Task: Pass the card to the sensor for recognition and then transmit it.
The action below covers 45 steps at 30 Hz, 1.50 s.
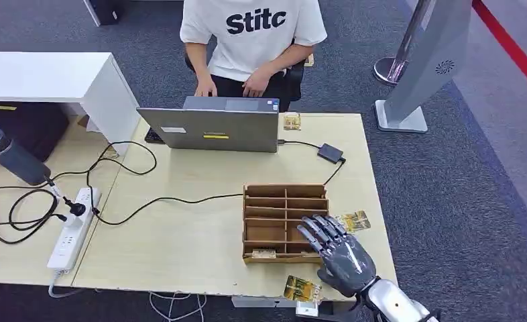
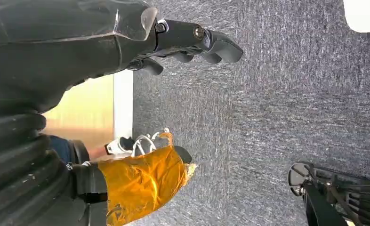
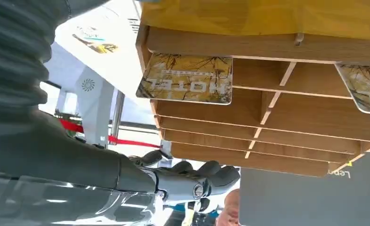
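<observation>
Wooden organizer (image 1: 286,222) at lower centre held one card (image 1: 263,253) in each of its front-left and front-right slots, long axis left-right. Right hand (image 1: 334,252), fingers spread, empty, hovered over it; left hand (image 2: 192,42) loosely curled, empty.

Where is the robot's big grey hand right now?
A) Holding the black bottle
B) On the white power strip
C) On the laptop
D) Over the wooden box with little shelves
D: the head view shows the grey right hand spread over the right end of the brown wooden compartment box on the pale wooden table.
</observation>
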{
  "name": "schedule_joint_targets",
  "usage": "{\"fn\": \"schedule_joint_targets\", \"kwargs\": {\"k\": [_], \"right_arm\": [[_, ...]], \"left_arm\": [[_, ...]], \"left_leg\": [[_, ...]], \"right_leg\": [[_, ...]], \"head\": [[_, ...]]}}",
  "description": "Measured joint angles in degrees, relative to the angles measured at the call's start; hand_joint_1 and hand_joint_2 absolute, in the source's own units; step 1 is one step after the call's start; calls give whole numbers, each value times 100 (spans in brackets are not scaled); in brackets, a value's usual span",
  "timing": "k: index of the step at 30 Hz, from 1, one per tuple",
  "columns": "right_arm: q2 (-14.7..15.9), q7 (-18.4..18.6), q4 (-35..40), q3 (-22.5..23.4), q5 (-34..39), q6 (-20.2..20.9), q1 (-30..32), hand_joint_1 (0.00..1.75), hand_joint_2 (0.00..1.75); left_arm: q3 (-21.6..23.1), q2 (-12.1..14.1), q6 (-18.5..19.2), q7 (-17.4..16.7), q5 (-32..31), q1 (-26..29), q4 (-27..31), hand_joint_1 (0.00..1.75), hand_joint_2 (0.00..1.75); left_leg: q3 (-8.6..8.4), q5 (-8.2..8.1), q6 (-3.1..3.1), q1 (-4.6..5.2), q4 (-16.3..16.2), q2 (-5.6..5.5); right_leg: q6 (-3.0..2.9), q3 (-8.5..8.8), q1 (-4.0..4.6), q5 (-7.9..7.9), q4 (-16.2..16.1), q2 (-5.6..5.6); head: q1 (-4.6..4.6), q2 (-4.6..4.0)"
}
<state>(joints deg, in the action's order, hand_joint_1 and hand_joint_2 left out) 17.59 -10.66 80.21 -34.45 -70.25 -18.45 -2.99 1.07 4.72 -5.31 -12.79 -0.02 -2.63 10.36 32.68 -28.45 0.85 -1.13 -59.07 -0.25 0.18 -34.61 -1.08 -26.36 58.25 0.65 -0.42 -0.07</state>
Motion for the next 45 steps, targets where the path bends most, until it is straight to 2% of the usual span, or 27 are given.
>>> {"fn": "schedule_joint_targets", "kwargs": {"k": [14,15,17,18,21,30,45], "right_arm": [[0,-20,0,-2,19,22,0,2,175],[0,-20,0,-2,20,24,0,30,175],[0,-20,0,-4,37,48,0,99,175],[0,-18,0,-4,42,72,0,127,175],[0,52,-11,-7,4,118,-1,145,175],[-15,321,-140,31,-230,116,-26,164,175],[-85,312,-203,79,-282,98,-92,161,175]], "left_arm": [[-22,0,0,0,-26,0,0,0,175],[-24,0,0,0,-33,0,0,0,175],[-24,0,0,0,-35,0,0,0,175],[-24,0,0,0,-37,0,0,0,175],[-26,0,0,0,-55,0,0,0,175],[-37,0,0,0,-120,0,0,0,175],[-74,0,2,0,-155,0,0,0,175]], "left_leg": [[0,0,0,0,0,0],[0,0,0,0,0,0],[0,0,0,0,0,0],[0,0,0,0,0,0],[0,0,0,0,0,0],[1,0,0,0,0,0],[0,0,0,0,0,0]], "right_leg": [[0,0,0,0,0,0],[0,0,0,0,0,0],[0,0,0,0,0,0],[0,0,0,0,0,0],[0,0,0,0,0,0],[0,0,0,0,0,0],[0,3,0,0,0,-1]], "head": [[0,0],[0,0],[0,0],[0,0],[0,0],[0,0],[0,0]]}}
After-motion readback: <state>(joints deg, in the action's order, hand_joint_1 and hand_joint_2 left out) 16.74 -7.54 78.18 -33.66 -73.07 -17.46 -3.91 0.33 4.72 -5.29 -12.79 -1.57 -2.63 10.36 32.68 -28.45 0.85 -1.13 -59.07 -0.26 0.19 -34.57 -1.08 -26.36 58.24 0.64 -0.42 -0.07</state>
